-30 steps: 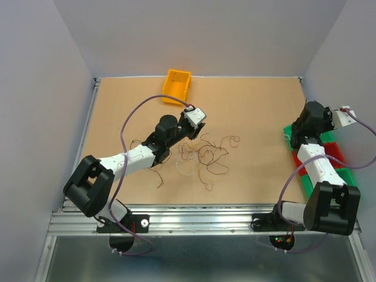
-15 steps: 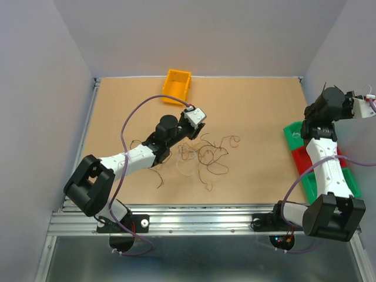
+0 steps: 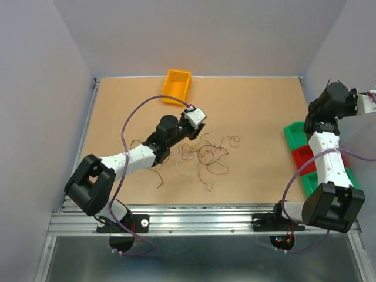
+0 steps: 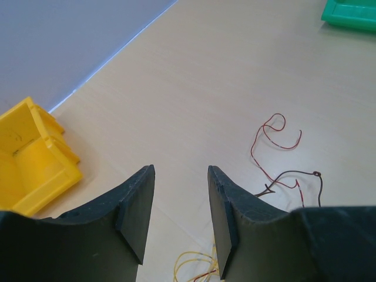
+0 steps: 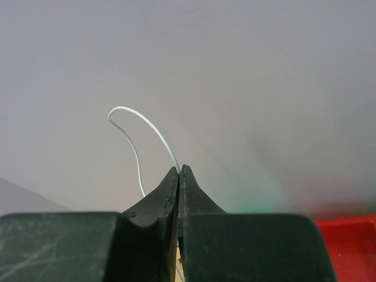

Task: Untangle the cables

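Observation:
The cables [image 3: 202, 154] lie as a loose tangle of thin dark, tan and whitish curls on the wooden table's middle. My left gripper [image 4: 181, 170] hovers open over the tangle's left side with nothing between its fingers. A red and dark cable [image 4: 276, 138] lies ahead to its right, and yellow loops [image 4: 194, 264] lie just below it. My right gripper [image 5: 180, 167] is raised high at the right wall, shut on a thin white cable [image 5: 136, 126] that arcs up and left from its tips.
A yellow bin [image 3: 177, 86] stands at the table's back edge. A green bin [image 3: 296, 134] and a red bin [image 3: 305, 157] line the right edge under the right arm. The purple arm cable [image 3: 126, 126] loops over the left arm.
The right arm has risen from over the bins and swung toward the right wall, its gripper staying shut. The left arm and the tangle have not moved.

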Robot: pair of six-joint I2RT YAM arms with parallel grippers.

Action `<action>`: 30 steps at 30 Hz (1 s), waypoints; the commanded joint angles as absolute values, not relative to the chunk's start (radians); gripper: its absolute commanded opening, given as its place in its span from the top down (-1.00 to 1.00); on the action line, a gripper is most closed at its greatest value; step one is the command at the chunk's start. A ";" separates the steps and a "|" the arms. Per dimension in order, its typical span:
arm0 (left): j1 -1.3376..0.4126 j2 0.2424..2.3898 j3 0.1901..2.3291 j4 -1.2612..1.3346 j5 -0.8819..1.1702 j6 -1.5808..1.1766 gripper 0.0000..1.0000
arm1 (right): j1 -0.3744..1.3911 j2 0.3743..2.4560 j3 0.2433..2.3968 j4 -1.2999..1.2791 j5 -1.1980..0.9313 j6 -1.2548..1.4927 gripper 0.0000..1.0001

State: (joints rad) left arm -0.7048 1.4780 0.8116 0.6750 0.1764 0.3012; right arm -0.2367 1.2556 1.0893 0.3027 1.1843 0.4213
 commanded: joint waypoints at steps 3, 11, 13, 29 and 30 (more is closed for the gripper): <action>-0.707 1.474 0.825 0.706 0.199 0.304 -0.04 | -0.265 1.289 1.079 0.339 1.226 0.492 0.99; -0.707 1.468 0.825 0.703 0.202 0.304 -0.04 | -0.267 1.279 0.945 0.341 1.235 0.612 0.99; -0.706 1.463 0.824 0.703 0.204 0.304 -0.04 | -0.267 1.259 0.888 0.342 1.226 0.663 0.99; -0.707 1.448 0.824 0.696 0.225 0.298 -0.04 | -0.265 1.410 0.687 0.122 1.138 0.995 0.99; -0.706 1.445 0.824 0.696 0.225 0.299 -0.04 | -0.265 1.416 0.695 0.079 1.129 1.030 0.99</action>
